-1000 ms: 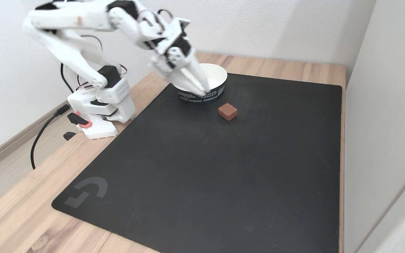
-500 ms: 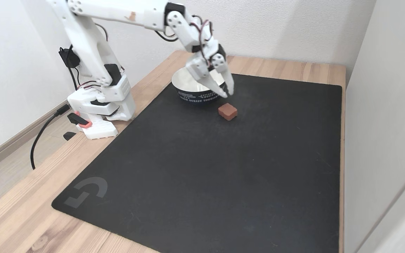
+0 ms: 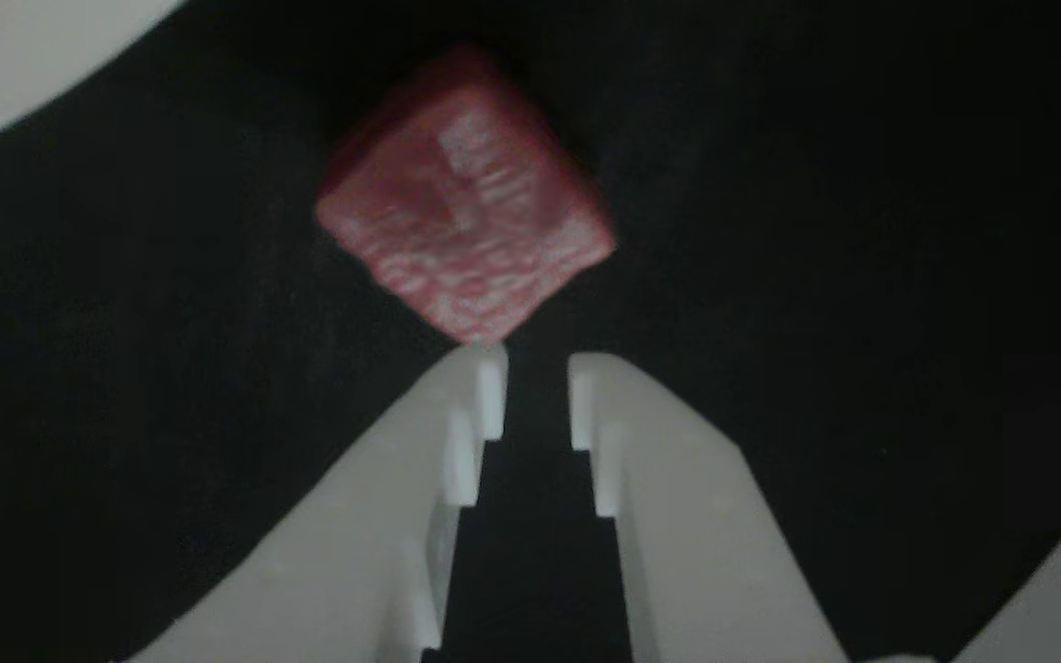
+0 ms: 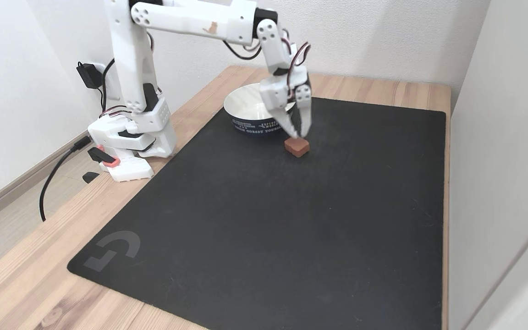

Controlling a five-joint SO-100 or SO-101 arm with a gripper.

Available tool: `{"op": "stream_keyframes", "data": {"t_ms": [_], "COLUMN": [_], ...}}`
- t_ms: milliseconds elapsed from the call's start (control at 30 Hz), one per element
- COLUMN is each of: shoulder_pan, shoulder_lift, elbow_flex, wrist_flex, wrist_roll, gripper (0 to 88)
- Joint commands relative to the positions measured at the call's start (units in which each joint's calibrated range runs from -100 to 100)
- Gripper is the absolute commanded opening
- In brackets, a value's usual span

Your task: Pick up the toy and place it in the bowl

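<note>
Red-pink, the toy (image 4: 297,146) sits on the black mat (image 4: 264,220) at upper centre of the fixed view, just beside the bowl (image 4: 250,112), while the gripper (image 4: 299,134) hovers above with jaws barely parted, empty, probably aligning to grasp.

The claw (image 4: 299,134) swung from bowl (image 4: 245,120) to toy (image 4: 297,146).

Matt black mat (image 4: 264,220) on grained wood table (image 4: 25,284); toy (image 3: 464,193) rough, pale-flecked — bowl (image 4: 245,101) smooth, glossy inside; gripper (image 3: 534,378) matt white plastic.
</note>
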State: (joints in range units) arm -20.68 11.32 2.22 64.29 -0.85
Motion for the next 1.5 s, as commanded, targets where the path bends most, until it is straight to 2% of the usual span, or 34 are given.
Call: {"op": "stream_keyframes", "data": {"t_ms": [0, 967, 1000, 1100, 1333, 1467], "shoulder_pan": [-1.4, -1.1, -1.0, -1.9, -2.6, -2.4], "shoulder_lift": [0.5, -0.3, -0.3, -0.3, -0.3, -0.3], "elbow_flex": [-4.1, -4.1, -4.1, -4.1, -4.1, -4.1], "wrist_flex": [1.1, 3.6, 3.6, 3.9, 4.0, 4.5], "wrist_roll": [0.4, 0.4, 1.0, 8.1, 18.6, 19.2], "gripper": [2.3, 2.7, 2.8, 3.0, 3.0, 3.0]}}
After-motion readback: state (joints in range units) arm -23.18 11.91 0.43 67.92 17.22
